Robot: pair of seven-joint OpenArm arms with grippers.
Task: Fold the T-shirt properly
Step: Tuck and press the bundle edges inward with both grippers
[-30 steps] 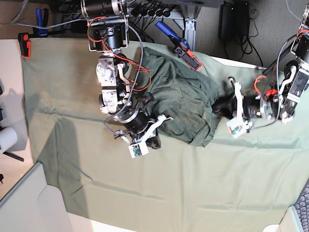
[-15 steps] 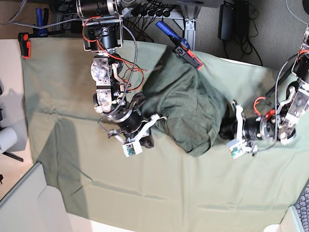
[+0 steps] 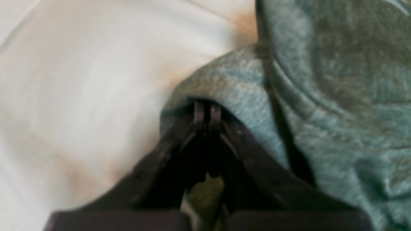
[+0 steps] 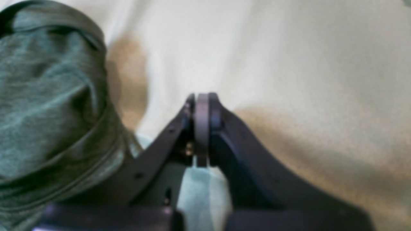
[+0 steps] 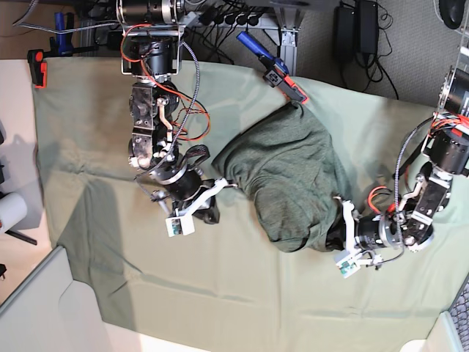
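Observation:
The T-shirt (image 5: pixel 289 172) is a dark grey-green bunched heap in the middle of the table cloth (image 5: pixel 220 293). My left gripper (image 5: pixel 332 238) is at the heap's lower right corner. In the left wrist view its tips (image 3: pixel 207 113) are shut, with a fold of the T-shirt (image 3: pixel 337 80) wrapped tightly around them. My right gripper (image 5: pixel 211 215) sits just off the heap's left corner. In the right wrist view it (image 4: pixel 202 106) is shut over pale cloth, and the T-shirt (image 4: pixel 48 96) lies against its left side. I cannot tell whether any fabric is pinched there.
A blue-handled clamp (image 5: pixel 272 67) with a red tip grips the table's far edge above the shirt. A red and black clamp (image 5: pixel 37 67) holds the far left corner. Cables hang at the back. A pale panel (image 5: pixel 37 315) stands at the lower left.
The left arm has pulled the shirt's right corner down and toward the near side, stretching the heap longer. The right arm has shifted left, uncovering the shirt's left edge.

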